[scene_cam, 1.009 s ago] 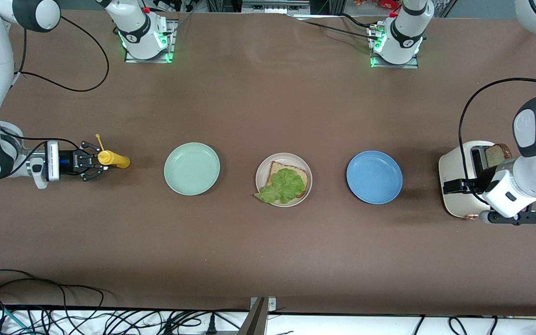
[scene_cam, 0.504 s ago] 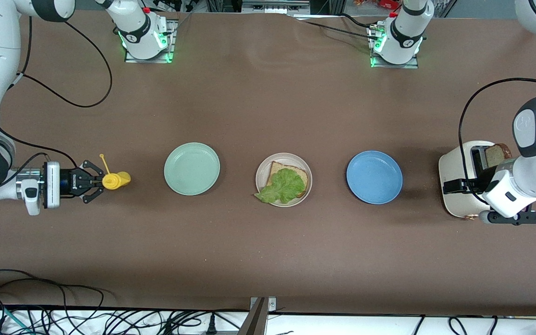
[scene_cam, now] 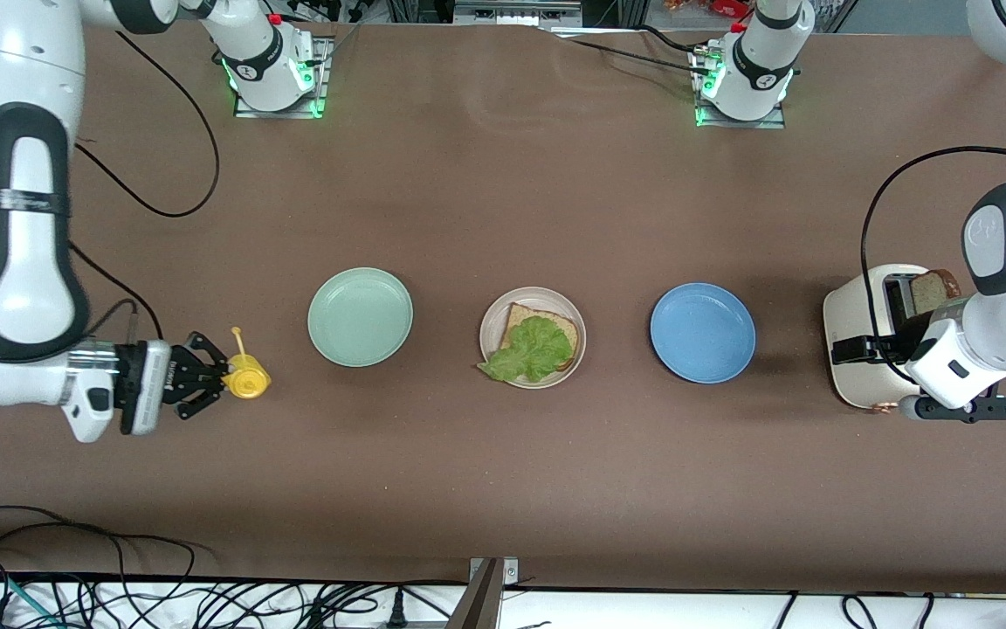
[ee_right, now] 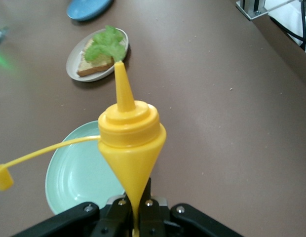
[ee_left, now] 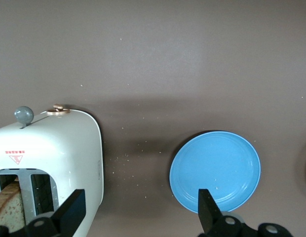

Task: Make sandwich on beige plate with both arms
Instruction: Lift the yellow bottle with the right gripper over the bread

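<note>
The beige plate (scene_cam: pixel 492 323) sits mid-table with one bread slice (scene_cam: pixel 562 328) and a green lettuce leaf (scene_cam: pixel 531 348) on top; both also show on the beige plate (ee_right: pixel 74 59) in the right wrist view. My right gripper (scene_cam: pixel 219 382) is shut on a yellow squeeze bottle (scene_cam: pixel 247 380), held over the table beside the mint-green plate (scene_cam: pixel 360 316). The bottle (ee_right: pixel 131 138) has its nozzle uncapped and pointing toward the lettuce (ee_right: pixel 106 42). My left gripper (ee_left: pixel 141 207) hangs open and empty between the toaster (ee_left: pixel 59 148) and the blue plate (ee_left: pixel 214 168). A second bread slice (scene_cam: pixel 931 288) stands in the toaster's slot.
The white toaster (scene_cam: pixel 852 306) stands at the left arm's end of the table, with the blue plate (scene_cam: pixel 702 332) between it and the beige plate. The bottle's cap (ee_right: pixel 2 177) dangles on its strap. Cables lie along the table's front edge.
My right gripper has closed fully on the yellow bottle and carried it toward the front camera and a little toward the mint-green plate. The left arm has not moved.
</note>
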Robot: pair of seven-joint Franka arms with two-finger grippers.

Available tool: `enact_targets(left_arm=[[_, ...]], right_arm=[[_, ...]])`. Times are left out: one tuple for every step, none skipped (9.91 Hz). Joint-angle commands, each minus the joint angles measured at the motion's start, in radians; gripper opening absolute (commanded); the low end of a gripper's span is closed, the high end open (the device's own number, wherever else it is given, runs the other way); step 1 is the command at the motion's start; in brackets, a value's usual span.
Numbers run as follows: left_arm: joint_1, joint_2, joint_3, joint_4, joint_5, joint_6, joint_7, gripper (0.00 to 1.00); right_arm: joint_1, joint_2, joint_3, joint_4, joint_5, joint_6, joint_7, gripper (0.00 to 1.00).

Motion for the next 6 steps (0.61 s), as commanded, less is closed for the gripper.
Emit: enact_targets(left_arm=[[0.010,-0.013,-0.002,-0.012,0.046,-0.025,-0.002,1.00],[0.011,-0.016,-0.003,-0.015,0.114,-0.044,-0.002,1.00],[0.018,-0.021,-0.003,-0.021,0.159,-0.070,0.001,1.00],[0.048,-0.027,-0.005,-0.037,0.161,-0.073,0.009,1.00],[0.065,-0.031,-0.005,-0.046,0.161,-0.077,0.059,1.00],[0.103,-0.047,-0.005,-0.072,0.161,-0.076,0.130,1.00]], right_arm=[[0.071,-0.007,-0.008,0.044,-0.102,0.039,0.157,0.00],[0.117,-0.007,-0.011,0.047,-0.151,0.083,0.237,0.00],[0.157,-0.007,-0.010,0.061,-0.206,0.119,0.306,0.00],[0.193,-0.007,-0.008,0.070,-0.278,0.146,0.392,0.00],[0.248,-0.007,-0.008,0.075,-0.347,0.180,0.485,0.00],[0.295,-0.007,-0.008,0.075,-0.428,0.208,0.580,0.00]])
